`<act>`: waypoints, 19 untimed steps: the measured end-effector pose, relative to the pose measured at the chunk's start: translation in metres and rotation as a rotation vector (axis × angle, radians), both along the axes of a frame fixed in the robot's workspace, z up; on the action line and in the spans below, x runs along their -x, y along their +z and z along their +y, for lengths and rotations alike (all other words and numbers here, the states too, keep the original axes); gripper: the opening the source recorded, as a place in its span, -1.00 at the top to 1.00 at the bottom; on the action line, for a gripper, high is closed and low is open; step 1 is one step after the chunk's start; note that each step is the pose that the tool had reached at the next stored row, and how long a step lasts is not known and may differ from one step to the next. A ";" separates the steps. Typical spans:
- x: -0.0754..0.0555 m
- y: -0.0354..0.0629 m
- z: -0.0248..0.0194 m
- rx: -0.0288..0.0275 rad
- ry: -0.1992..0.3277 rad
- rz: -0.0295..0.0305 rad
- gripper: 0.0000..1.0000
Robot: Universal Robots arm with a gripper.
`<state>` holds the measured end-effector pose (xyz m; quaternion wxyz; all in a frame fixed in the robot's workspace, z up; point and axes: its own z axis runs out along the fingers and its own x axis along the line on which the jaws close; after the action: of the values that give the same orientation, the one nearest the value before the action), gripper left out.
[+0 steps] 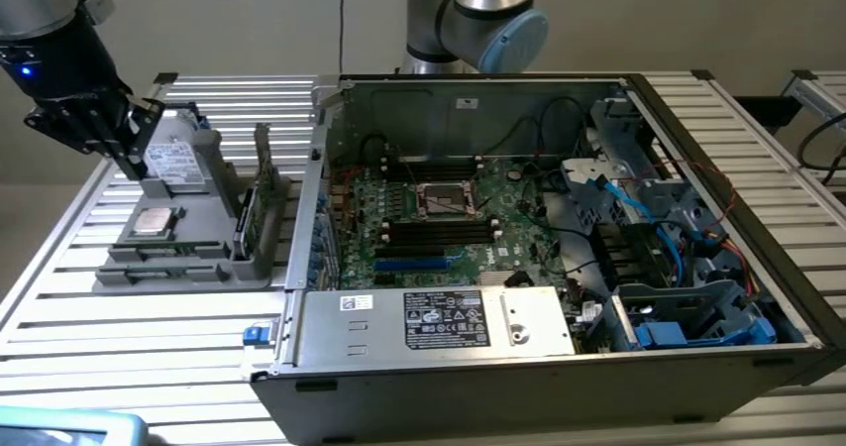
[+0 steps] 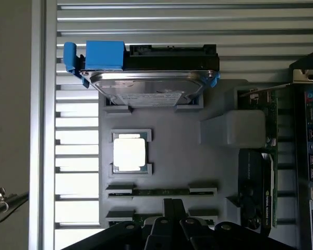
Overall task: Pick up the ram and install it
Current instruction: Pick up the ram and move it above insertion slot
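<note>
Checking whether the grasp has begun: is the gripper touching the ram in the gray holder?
Apart. The exterior view shows the gripper hanging by the hard drive, with the processor lying between it and the ram.

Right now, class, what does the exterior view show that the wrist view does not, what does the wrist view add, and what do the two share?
Exterior view: the open computer case with its green motherboard, and the arm's grey-and-blue joint beyond it. Wrist view: the ram, a thin green stick seated edge-up in the grey holder, with the shut jaws close by it. Shared: the holder, the hard drive, the square processor chip and the upright graphics card.
</note>
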<state>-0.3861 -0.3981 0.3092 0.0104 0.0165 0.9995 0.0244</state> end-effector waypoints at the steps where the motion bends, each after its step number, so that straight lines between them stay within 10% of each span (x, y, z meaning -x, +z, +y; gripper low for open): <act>1: 0.000 0.0000 0.0000 0.0000 0.000 0.0000 0.79; 19: 0.002 -0.0010 -0.0010 0.0003 0.055 0.0002 0.39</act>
<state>-0.3879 -0.3990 0.3082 0.0097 -0.0107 0.9996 0.0245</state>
